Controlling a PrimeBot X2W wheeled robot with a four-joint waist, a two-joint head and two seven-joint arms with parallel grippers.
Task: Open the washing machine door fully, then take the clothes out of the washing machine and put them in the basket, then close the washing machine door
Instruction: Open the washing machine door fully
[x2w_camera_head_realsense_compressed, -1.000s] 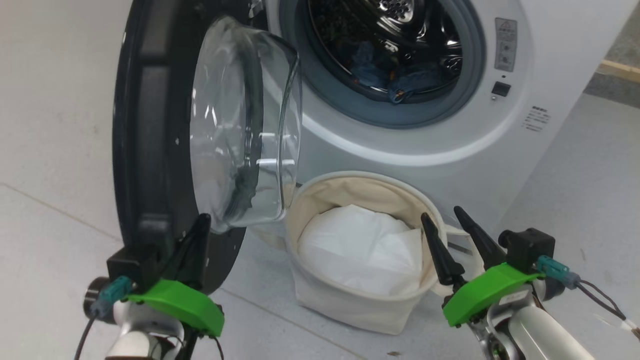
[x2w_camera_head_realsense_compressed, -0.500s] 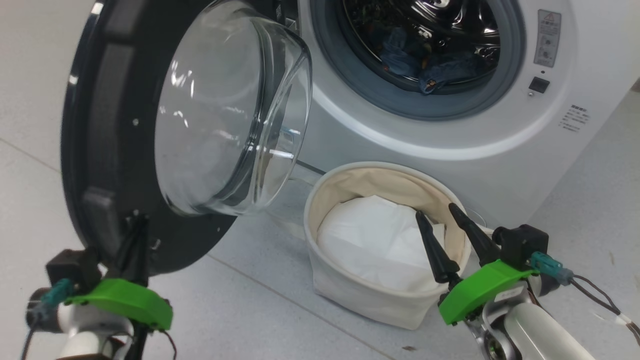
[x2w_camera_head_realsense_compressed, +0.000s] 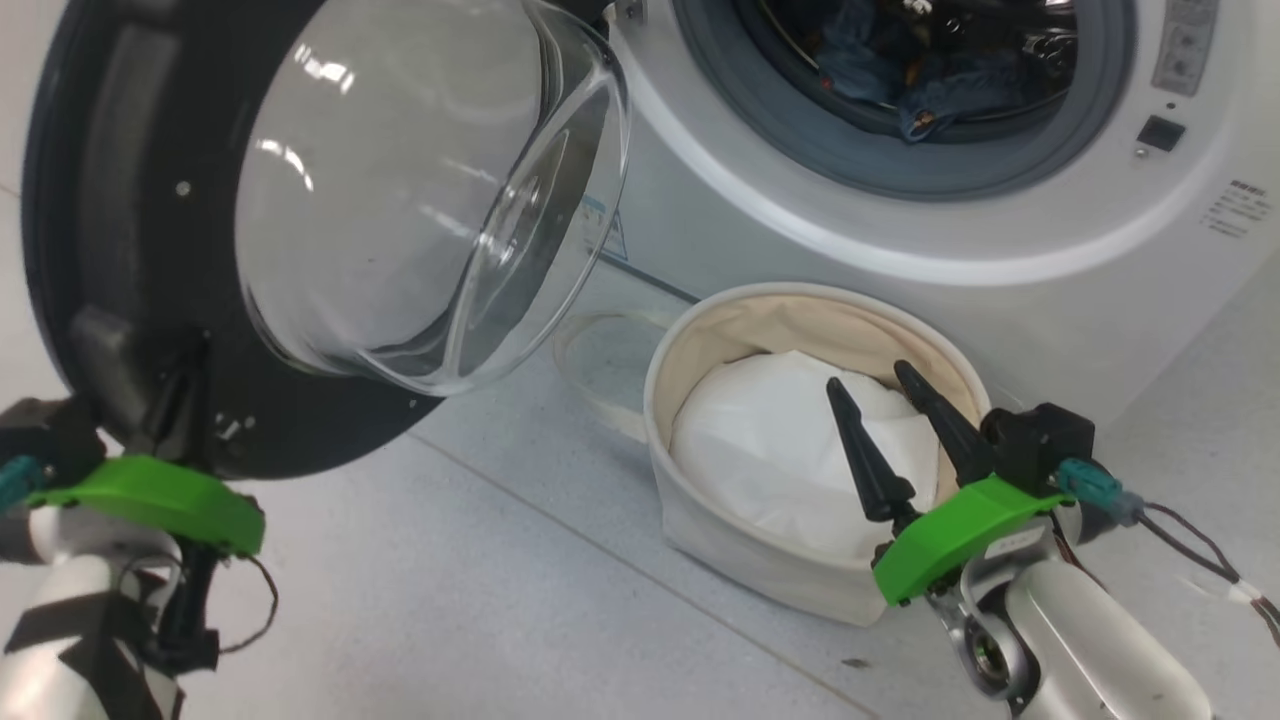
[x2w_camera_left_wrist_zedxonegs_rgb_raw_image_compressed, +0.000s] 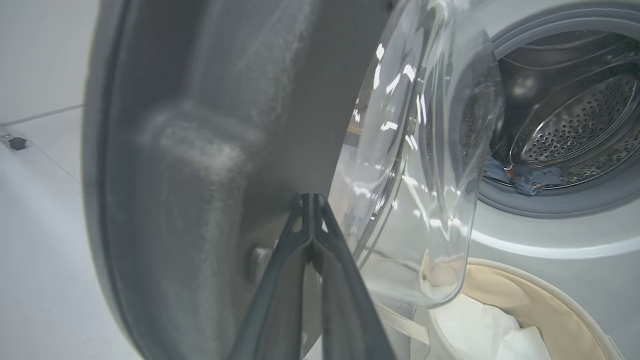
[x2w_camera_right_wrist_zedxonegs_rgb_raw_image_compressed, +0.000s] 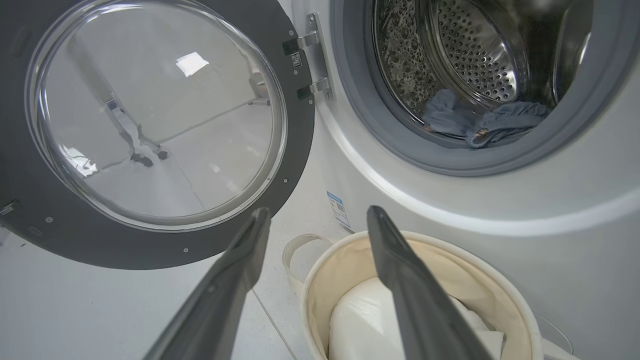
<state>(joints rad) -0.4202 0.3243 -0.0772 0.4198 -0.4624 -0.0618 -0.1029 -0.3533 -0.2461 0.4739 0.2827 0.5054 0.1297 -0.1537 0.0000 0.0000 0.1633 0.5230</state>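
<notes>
Washing machine door (x2w_camera_head_realsense_compressed: 110, 250) stands swung wide, its glass bowl bulging toward the basket (x2w_camera_head_realsense_compressed: 740, 560). Left gripper (x2w_camera_left_wrist_zedxonegs_rgb_raw_image_compressed: 311, 197): fingers pinched together, empty, at the door's lower inner rim; contact likely, view blurred. Right gripper (x2w_camera_head_realsense_compressed: 866, 374): spread wide, empty, over the basket's near side. Clothes (x2w_camera_head_realsense_compressed: 935, 95) lie at the drum mouth of the washing machine (x2w_camera_head_realsense_compressed: 900, 270). Bare floor (x2w_camera_head_realsense_compressed: 450, 600) left of the basket.

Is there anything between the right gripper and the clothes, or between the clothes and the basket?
Nothing visible. The door is swung aside to the left of the drum mouth, the clothes lie just inside it, and the open right gripper hangs by the basket, which stands below the mouth.
</notes>
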